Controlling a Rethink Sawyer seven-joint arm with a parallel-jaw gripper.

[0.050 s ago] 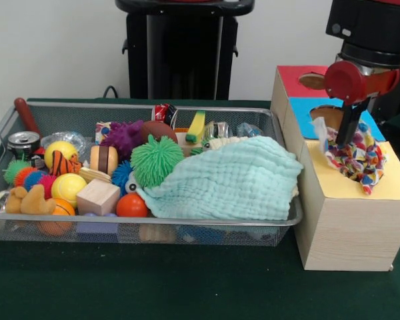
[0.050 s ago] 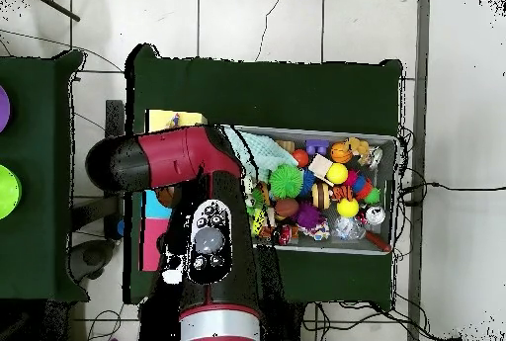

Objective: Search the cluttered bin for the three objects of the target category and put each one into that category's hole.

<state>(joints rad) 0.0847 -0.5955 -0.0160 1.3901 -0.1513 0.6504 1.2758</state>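
A plain white wall (image 1: pixel 60 47) stands behind the counter (image 1: pixel 153 283), which is covered in dark green cloth. From overhead, the floor (image 2: pixel 296 21) is pale tile with dark seams, and black cables (image 2: pixel 435 187) trail across it on the right.

A dark green cloth covers the counter (image 1: pixel 187 287), which stands on a pale tiled floor (image 2: pixel 296 21) where thin black cables (image 2: pixel 435 187) trail, and a second green-topped surface (image 2: pixel 30 238) at one side carries a purple disc (image 2: pixel 3 106) and a lime-green disc (image 2: pixel 8 191).
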